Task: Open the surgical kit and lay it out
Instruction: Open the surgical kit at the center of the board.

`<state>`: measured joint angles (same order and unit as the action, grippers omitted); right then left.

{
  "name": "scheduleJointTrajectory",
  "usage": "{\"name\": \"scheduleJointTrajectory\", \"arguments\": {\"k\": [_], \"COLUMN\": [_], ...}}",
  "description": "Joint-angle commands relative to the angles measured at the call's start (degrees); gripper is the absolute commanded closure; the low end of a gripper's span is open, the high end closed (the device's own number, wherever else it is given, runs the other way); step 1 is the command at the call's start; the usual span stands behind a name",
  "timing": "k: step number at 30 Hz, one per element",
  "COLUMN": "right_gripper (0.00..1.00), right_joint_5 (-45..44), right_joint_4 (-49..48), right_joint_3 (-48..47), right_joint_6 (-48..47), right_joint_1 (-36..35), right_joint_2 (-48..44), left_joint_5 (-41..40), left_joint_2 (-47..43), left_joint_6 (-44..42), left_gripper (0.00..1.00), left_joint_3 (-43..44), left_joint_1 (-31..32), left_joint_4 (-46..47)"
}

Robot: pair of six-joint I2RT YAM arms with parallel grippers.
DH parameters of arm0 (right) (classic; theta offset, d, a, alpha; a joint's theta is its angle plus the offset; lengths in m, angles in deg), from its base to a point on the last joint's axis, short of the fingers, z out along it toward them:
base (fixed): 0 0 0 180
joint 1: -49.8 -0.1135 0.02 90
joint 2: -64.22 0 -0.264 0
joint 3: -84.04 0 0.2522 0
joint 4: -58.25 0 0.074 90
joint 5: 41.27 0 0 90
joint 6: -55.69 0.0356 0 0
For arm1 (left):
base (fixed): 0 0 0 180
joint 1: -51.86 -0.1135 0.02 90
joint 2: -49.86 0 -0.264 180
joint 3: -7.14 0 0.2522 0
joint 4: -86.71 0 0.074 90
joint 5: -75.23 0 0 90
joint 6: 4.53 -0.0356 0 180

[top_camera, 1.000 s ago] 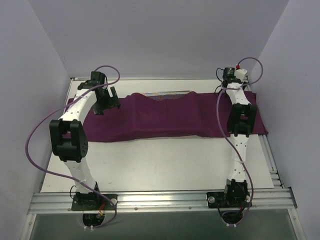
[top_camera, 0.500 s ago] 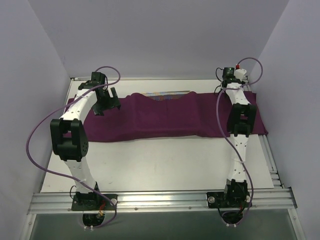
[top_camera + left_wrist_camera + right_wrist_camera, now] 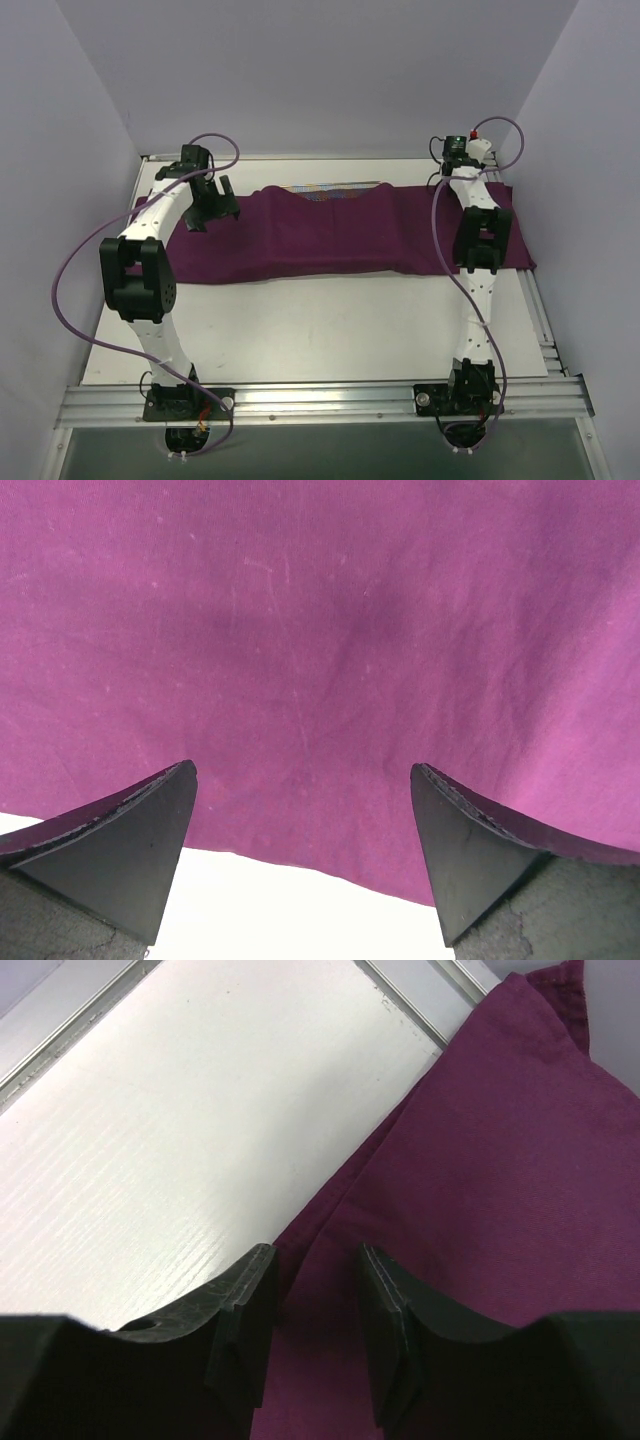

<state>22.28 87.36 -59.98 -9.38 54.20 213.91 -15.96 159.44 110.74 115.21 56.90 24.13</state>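
The dark magenta-purple cloth wrap (image 3: 340,235) lies spread in a wide band across the far half of the table. A thin strip of the silver wire-mesh tray (image 3: 335,187) shows at the cloth's far edge; the rest is covered. No instruments show. My left gripper (image 3: 215,215) is wide open and empty just above the cloth's left end, near a cloth edge (image 3: 300,855). My right gripper (image 3: 442,178) is open with a narrow gap, just above the cloth's hemmed edge (image 3: 345,1195) at the far right, holding nothing.
White tabletop (image 3: 320,330) lies in front of the cloth. A metal rail (image 3: 420,1005) runs along the table's far edge close to my right gripper. Grey walls enclose the left, back and right sides. A cloth corner (image 3: 545,990) reaches towards the rail.
My right wrist has shifted slightly to the left at the far edge. My left gripper and the cloth have hardly moved.
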Motion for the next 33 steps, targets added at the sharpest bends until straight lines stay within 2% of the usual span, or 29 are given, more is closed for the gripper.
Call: {"name": "scheduleJointTrajectory", "arguments": {"k": [1,13,16,18,20,22,23,26,31,33], "right_gripper": [0.63,0.64,0.68,0.79,0.83,0.81,0.71,0.61,0.60,0.66], "right_joint_5": [-1.0,-1.3,-1.2,-0.9,0.4,1.4,1.9,3.7,4.1,3.7], "right_joint_4": [0.0,-0.4,0.5,0.0,-0.3,-0.7,-0.9,-1.9,-0.4,-0.3], "right_joint_3": [0.1,1.7,1.8,2.7,4.0,4.0,4.0,3.4,1.3,1.8], "right_joint_6": [0.2,-0.1,0.8,1.0,1.3,1.1,1.0,1.3,1.4,2.0], "right_joint_1": [-0.4,-0.4,-0.4,-0.4,-0.4,-0.3,-0.4,-0.4,-0.8,-0.8], "right_joint_2": [-4.9,-7.8,-7.8,-8.4,-8.5,-8.3,-7.9,-7.1,-4.8,-4.7], "left_joint_5": [0.0,0.0,0.0,0.0,0.0,0.0,0.0,0.0,0.1,0.0], "left_joint_2": [-1.9,-2.6,-2.7,-2.7,-2.7,-3.0,-3.1,-3.3,-3.5,-3.7], "left_joint_6": [-0.3,-0.5,-0.6,-0.6,-0.7,-0.7,-0.8,-0.8,-0.9,-1.0], "left_gripper": [0.03,0.03,0.03,0.03,0.03,0.03,0.03,0.03,0.03,0.03], "left_joint_3": [-0.3,-1.6,-1.6,-1.4,-1.3,-1.4,-1.5,-2.0,-2.6,-2.7], "left_joint_1": [-0.4,-0.4,-0.4,-0.4,-0.6,-0.6,-0.6,-0.7,-0.8,-1.0], "left_joint_4": [2.1,2.4,2.6,2.5,2.4,2.4,2.4,2.7,2.6,2.7]}}
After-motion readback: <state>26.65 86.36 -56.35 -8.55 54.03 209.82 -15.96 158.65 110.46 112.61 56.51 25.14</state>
